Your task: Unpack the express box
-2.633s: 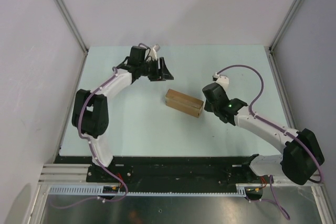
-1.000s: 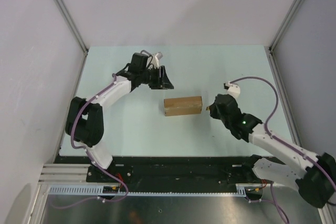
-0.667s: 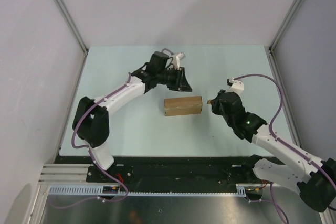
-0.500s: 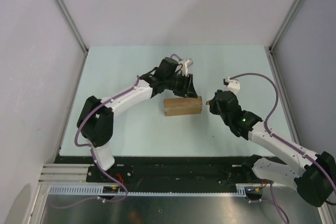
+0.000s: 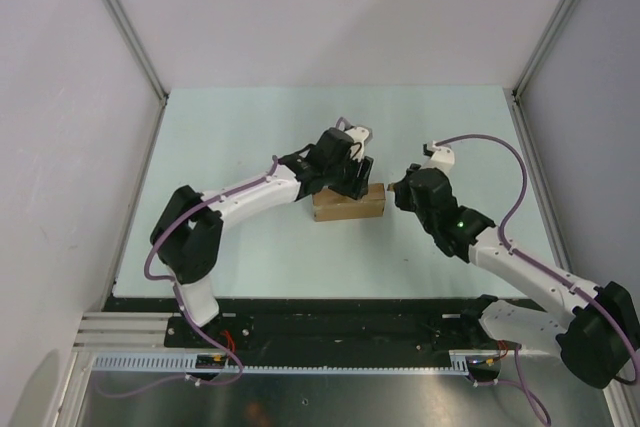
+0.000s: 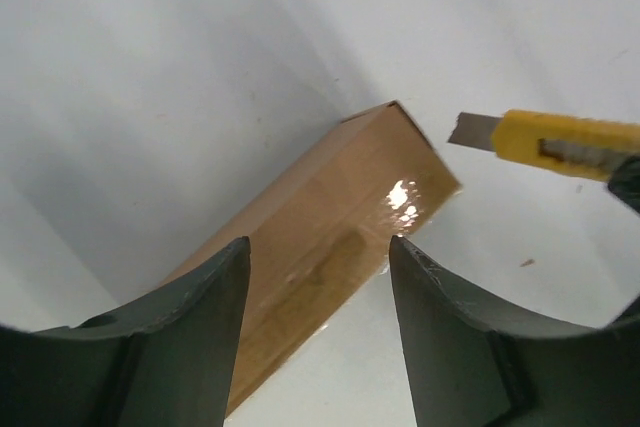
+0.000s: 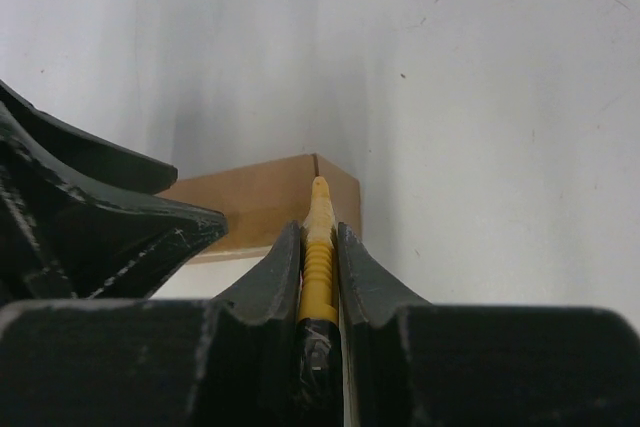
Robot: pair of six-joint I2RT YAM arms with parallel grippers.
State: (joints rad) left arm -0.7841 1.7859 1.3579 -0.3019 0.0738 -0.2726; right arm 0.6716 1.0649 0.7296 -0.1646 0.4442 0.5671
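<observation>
TAKING A KNIFE TO THE PARCEL: On the pale green table, the brown express box lies flat near the middle, flaps shut, between two robot arms. The left gripper hangs over it, fingers spread to either side and not visibly touching the cardboard. The right gripper pinches a yellow utility knife, its bare blade just off the box's right end. The risk: an unclamped box could skid under the blade, or the edge could nick the nearby fingers.
</observation>
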